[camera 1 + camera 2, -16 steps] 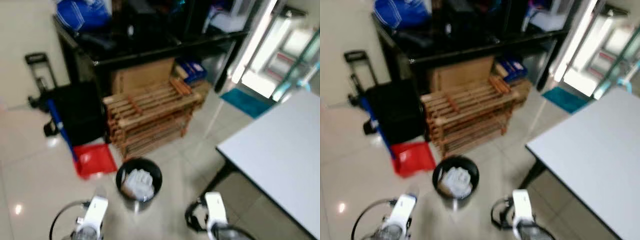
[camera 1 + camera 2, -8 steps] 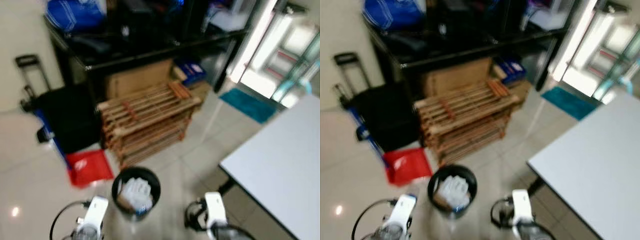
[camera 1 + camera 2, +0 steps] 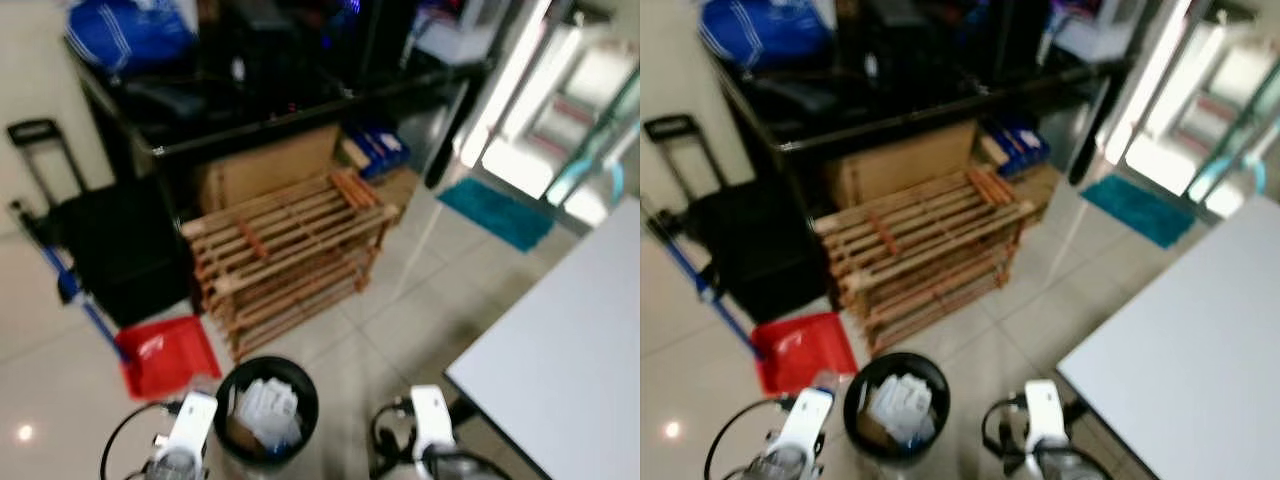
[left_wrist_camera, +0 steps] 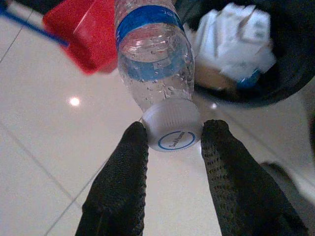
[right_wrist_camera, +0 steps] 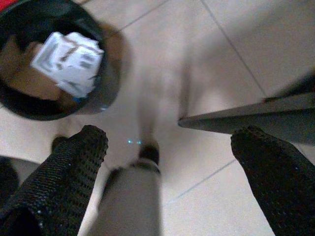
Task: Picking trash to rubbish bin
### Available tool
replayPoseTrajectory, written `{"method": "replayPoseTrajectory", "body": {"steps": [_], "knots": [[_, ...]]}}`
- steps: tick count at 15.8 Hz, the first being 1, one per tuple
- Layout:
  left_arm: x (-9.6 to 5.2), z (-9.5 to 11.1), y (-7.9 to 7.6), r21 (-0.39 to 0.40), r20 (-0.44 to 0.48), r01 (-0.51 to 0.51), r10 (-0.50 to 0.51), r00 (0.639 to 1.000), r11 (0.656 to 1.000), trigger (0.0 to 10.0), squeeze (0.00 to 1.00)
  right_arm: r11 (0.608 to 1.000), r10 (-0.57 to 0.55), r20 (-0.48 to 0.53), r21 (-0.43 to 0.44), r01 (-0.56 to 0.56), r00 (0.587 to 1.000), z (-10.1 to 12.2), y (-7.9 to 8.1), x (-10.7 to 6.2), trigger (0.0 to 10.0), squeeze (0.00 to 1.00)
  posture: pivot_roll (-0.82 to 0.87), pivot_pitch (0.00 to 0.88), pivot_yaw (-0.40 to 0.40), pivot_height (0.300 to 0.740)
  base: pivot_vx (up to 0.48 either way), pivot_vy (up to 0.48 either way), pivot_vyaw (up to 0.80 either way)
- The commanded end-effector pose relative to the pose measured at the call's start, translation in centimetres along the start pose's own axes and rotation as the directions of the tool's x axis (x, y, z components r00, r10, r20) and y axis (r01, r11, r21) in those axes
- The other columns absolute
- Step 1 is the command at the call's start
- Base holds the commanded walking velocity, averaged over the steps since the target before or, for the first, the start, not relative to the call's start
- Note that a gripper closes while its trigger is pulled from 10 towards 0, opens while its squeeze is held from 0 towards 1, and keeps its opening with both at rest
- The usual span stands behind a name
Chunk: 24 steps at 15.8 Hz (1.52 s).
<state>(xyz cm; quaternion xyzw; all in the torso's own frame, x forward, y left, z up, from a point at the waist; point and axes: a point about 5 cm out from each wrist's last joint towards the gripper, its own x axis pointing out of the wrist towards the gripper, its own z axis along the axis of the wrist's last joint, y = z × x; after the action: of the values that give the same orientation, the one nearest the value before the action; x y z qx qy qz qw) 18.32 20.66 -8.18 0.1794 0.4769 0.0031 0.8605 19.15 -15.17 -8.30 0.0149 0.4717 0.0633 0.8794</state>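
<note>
- The left tool (image 4: 170, 142) pinches a clear water bottle (image 4: 155, 69) by its white cap, just short of the black rubbish bin (image 3: 267, 408), which already holds crumpled paper.
- The carry looks nearly done; next, the bottle must come over the rim and be let go.
- The right tool (image 5: 167, 162) hangs spread and empty.
- A red dustpan (image 3: 160, 355), wooden rack (image 3: 285, 255) and white desk (image 3: 570, 350) crowd the bin.

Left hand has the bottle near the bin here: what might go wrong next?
The left hand pinches the water bottle only at its cap, so it may swing or slip. The rubbish bin is already piled with paper, so the bottle may bounce out. The red dustpan lies close beside the bin.
</note>
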Motion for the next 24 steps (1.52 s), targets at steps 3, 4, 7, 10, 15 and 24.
{"method": "replayPoseTrajectory", "body": {"steps": [3, 4, 7, 10, 15, 24], "knots": [[0.0, 0.8, -1.4, -0.018, 0.030, 0.032, -0.031, 0.999, 0.999, 10.0, 0.00, 1.000, -0.024, -0.005, -0.020, 0.024, 1.000, 0.0, -1.2, -0.2, 10.0, 0.00, -0.05, 0.055, -0.116, 0.740, 0.105, 0.000, 0.00], [0.0, 0.9, -1.4, -0.019, 0.031, 0.032, -0.032, 0.999, 0.999, 10.0, 0.00, 1.000, -0.024, -0.005, -0.020, 0.023, 1.000, 0.1, -1.2, -0.2, 10.0, 0.00, -0.05, 0.055, -0.116, 0.740, 0.000, 0.000, 0.00], [0.0, 1.0, -1.5, -0.021, 0.037, 0.034, -0.033, 0.999, 0.999, 10.0, 0.00, 1.000, -0.020, -0.006, -0.021, 0.020, 1.000, 0.2, -1.2, -0.2, 10.0, 0.00, -0.05, 0.054, -0.118, 0.740, 0.000, 0.000, 0.00], [0.0, 2.0, -1.5, -0.022, 0.077, 0.039, -0.037, 0.996, 0.999, 10.0, 0.00, 0.996, 0.013, 0.035, -0.091, -0.010, 0.999, 1.9, -1.0, 0.0, 10.0, 0.00, -0.06, 0.058, -0.121, 0.740, 0.000, 0.000, 0.00], [0.2, 4.3, -1.5, -0.002, 0.126, 0.061, -0.060, 0.990, 0.998, 10.0, 0.00, 0.948, 0.289, 0.053, -0.158, -0.278, 0.956, 4.8, 1.1, 0.1, 10.0, 0.00, -0.08, 0.066, -0.138, 0.740, 0.000, 0.000, 0.00], [-0.5, 7.9, -5.2, 0.070, 0.226, 0.244, -0.254, 0.941, 0.967, 10.0, 0.00, 0.859, 0.510, 0.230, -0.085, -0.505, 0.829, 8.8, 4.9, -0.5, 10.0, 0.00, -0.14, 0.164, -0.153, 0.740, 0.000, 0.000, 0.00]]}}
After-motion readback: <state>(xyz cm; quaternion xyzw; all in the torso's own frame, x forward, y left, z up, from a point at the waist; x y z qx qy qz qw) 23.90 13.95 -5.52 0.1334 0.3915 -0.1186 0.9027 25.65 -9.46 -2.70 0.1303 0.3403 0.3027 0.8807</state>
